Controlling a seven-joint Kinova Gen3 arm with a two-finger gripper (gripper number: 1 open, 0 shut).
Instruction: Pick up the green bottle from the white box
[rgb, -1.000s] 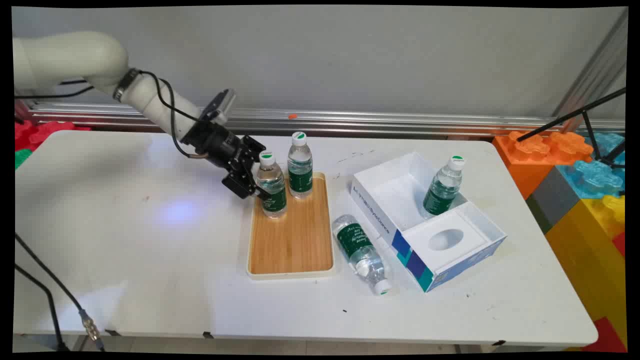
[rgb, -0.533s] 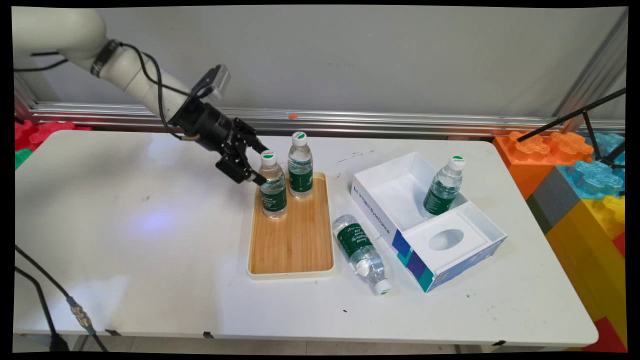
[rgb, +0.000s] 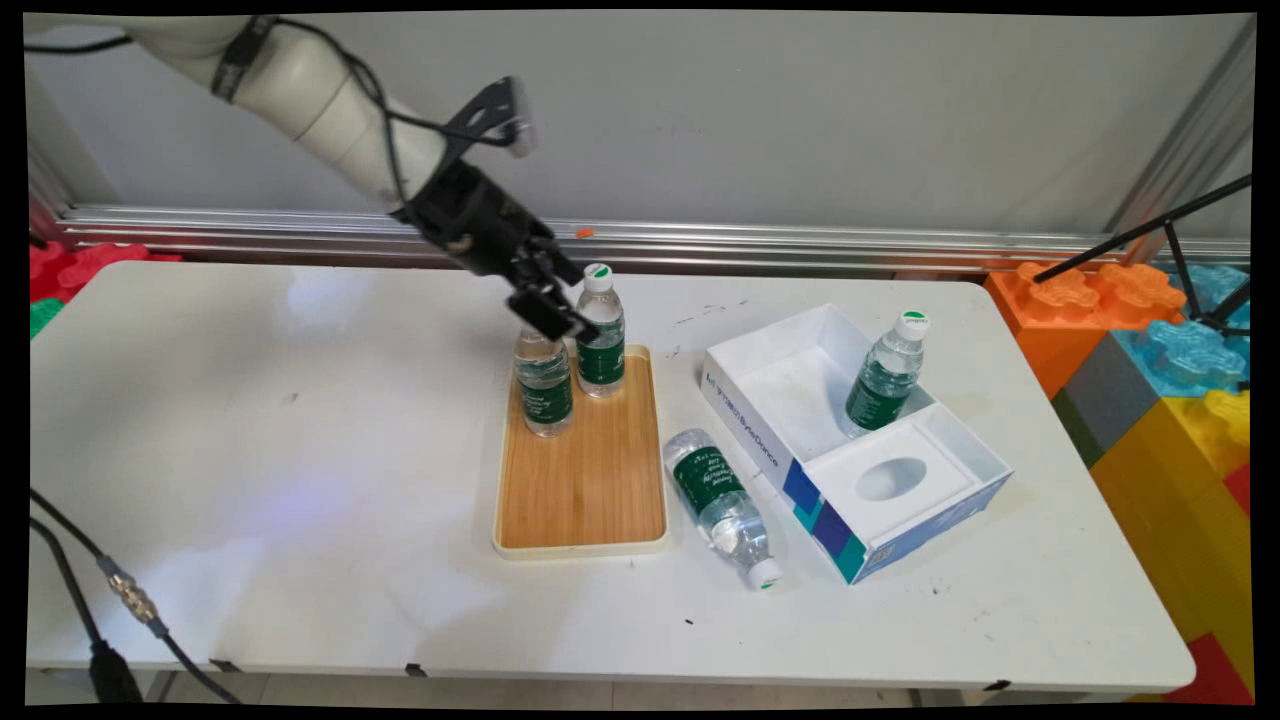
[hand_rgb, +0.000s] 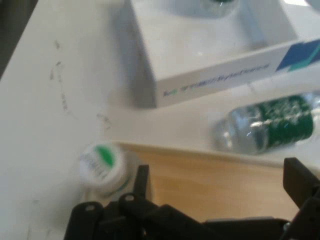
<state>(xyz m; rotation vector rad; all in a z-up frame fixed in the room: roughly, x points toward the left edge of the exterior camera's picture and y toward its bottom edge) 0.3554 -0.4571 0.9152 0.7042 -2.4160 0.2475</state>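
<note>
Main view | my claw (rgb: 560, 318) spread, empty, above the tray (rgb: 583, 490) | near bottle (rgb: 545, 385) at 6 o'clock, upright, far bottle (rgb: 600, 330) at 3

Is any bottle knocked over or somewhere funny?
Yes. One water bottle lies on its side on the table, between the wooden tray and the white box. Another bottle stands upright inside the box. The two bottles on the tray stand upright.
</note>
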